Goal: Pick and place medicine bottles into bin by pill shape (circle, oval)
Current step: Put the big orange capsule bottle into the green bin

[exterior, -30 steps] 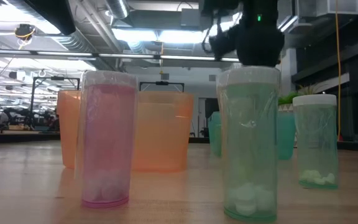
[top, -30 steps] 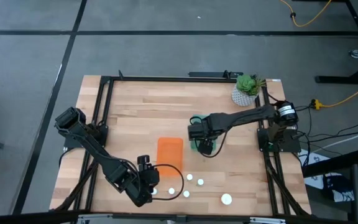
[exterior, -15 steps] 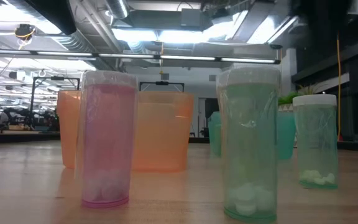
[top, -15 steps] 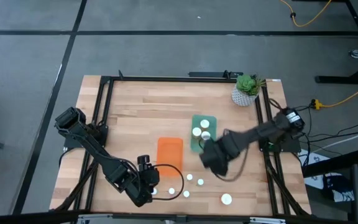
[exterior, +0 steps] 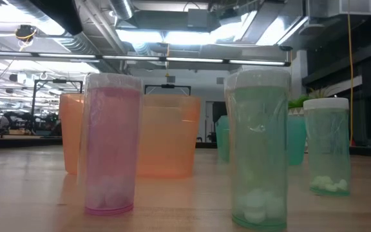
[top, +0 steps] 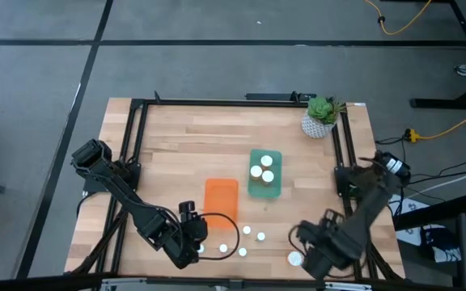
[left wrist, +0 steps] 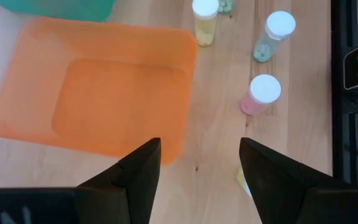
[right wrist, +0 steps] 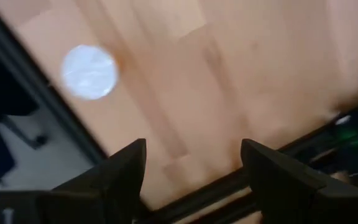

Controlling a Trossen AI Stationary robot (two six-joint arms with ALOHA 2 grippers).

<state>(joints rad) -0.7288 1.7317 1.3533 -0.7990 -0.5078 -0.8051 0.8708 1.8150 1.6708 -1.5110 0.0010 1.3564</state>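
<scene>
Several white-capped medicine bottles stand upright on their bases near the table's near edge point(top: 243, 252). The largest of them point(top: 295, 259) is at the near right. Three more stand inside the teal bin point(top: 265, 187). The orange bin point(top: 221, 198) lies to the teal bin's left. My left gripper point(top: 194, 234) is open and empty at the near left, beside the orange bin point(left wrist: 98, 93) and a pink bottle point(left wrist: 261, 94). My right gripper point(top: 304, 244) is open and empty just over the near right edge. The large bottle's white cap point(right wrist: 90, 71) shows ahead of it.
A potted plant in a white pot point(top: 319, 117) stands at the far right corner. Black frame rails point(top: 128, 145) run along the table's edges. In the low view a pink bottle point(exterior: 111, 151) and green bottles point(exterior: 257, 151) stand in front of the orange bin point(exterior: 163, 135).
My right gripper has swung from over the teal bin toward the table's near edge and to the right, ending by the large bottle at the near right. It has left the low view. The teal bin with its three bottles is now uncovered.
</scene>
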